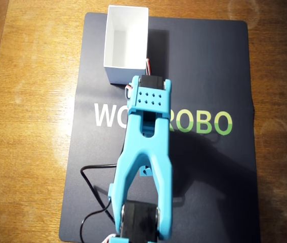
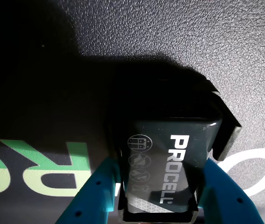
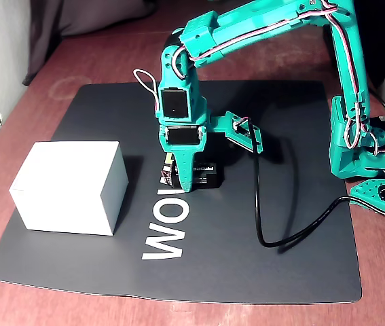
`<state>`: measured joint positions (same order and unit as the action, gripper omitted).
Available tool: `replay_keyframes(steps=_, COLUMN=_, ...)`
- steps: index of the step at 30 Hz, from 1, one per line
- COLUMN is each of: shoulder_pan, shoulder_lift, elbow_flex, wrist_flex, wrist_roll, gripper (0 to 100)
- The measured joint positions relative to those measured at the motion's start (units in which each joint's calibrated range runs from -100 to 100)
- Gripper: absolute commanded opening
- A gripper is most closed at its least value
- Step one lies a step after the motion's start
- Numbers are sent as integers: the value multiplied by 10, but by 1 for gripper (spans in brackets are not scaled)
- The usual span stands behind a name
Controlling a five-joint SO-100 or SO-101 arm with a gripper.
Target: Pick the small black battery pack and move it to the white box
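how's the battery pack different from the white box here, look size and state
The small black battery pack is dark with white PROCELL lettering; the white box is plain white. The pack is far smaller than the box. The pack sits between the gripper fingers, while the box stands free and open-topped at the mat edge, with nothing visible inside in the overhead view. Both are rectangular and over the same dark mat.

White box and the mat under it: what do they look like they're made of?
The white box looks like thin matte card: slim walls, crisp folded edges, no gloss. The mat looks like dark leather-grain rubber or vinyl, judging by its pebbled texture in the wrist view and printed lettering; which one is unclear.
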<state>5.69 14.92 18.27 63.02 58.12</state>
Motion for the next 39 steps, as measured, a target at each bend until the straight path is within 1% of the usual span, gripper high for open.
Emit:
replay_keyframes(steps=6, shoulder_pan=0, shoulder_lift=0, elbow_flex=0, wrist_flex=0, wrist_roll=-12, gripper=8)
replay_keyframes(steps=19, shoulder_pan=0, shoulder_lift=0, elbow_flex=0, wrist_flex=1, wrist_roll=-12, gripper=6)
replay_keyframes(steps=22, shoulder_pan=0, shoulder_lift=0, elbow_flex=0, wrist_flex=1, wrist_roll=-12, gripper=0)
replay_keyframes(steps=37, shoulder_pan=0, shoulder_lift=-1, elbow_flex=0, wrist_flex=2, wrist_roll=-12, gripper=2)
replay_keyframes(steps=39, shoulder_pan=0, shoulder_lift=-1, elbow_flex=0, wrist_flex=2, wrist_roll=-12, gripper=3)
